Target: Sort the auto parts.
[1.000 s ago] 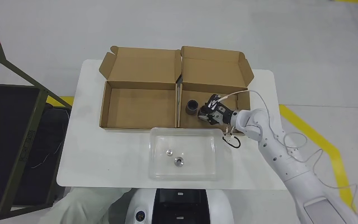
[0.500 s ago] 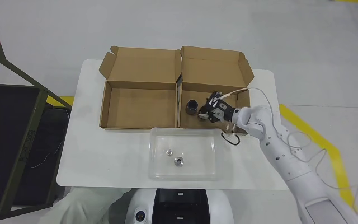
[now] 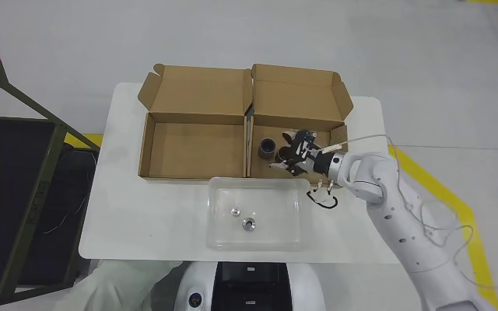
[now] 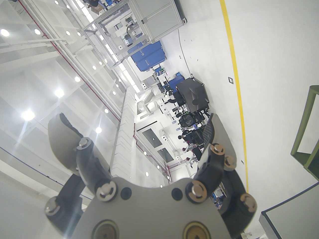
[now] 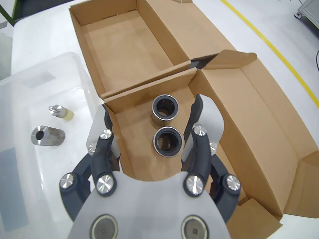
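Two black ring bushings (image 5: 165,107) (image 5: 167,141) stand side by side on the floor of the right cardboard box (image 5: 254,115). My right gripper (image 5: 150,104) hangs open well above them, its fingers touching neither. From above, the right gripper (image 3: 289,153) is over the right box (image 3: 299,128), beside one bushing (image 3: 267,146). A clear plastic tray (image 3: 214,233) holds a short metal cylinder (image 3: 249,225) and a small metal pin (image 3: 234,210). My left gripper (image 4: 135,125) is open and holds nothing, raised against the room behind.
The left cardboard box (image 3: 194,152) lies open beside the right one, sharing a wall. Both lids stand up at the far side. A black cable loop (image 3: 320,198) hangs from my right gripper.
The right arm's forearm has swung outward to the right while its gripper stayed over the right box, turning slightly toward the bushing.
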Controlling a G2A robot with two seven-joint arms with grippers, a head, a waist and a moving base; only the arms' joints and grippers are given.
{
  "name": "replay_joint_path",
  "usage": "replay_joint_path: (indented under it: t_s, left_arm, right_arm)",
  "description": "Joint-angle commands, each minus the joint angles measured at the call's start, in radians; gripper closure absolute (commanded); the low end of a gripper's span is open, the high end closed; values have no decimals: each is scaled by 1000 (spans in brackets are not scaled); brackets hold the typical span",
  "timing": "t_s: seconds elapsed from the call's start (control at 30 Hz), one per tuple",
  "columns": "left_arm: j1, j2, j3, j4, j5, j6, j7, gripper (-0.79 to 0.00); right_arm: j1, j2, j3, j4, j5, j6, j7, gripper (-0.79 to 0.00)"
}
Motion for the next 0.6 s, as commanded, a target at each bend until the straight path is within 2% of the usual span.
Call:
replay_joint_path:
  t_s: [0.0,0.23,0.57]
  left_arm:
    - [0,0,0,0,0,0,0,-785]
    - [0,0,0,0,0,0,0,-785]
    - [0,0,0,0,0,0,0,-785]
  right_arm:
    - [-19,2,-8,-51,-5,-10,17,-637]
    - [-48,1,-68,-110,7,-56,62,-656]
    - [-85,5,-126,-161,-76,-124,5,-656]
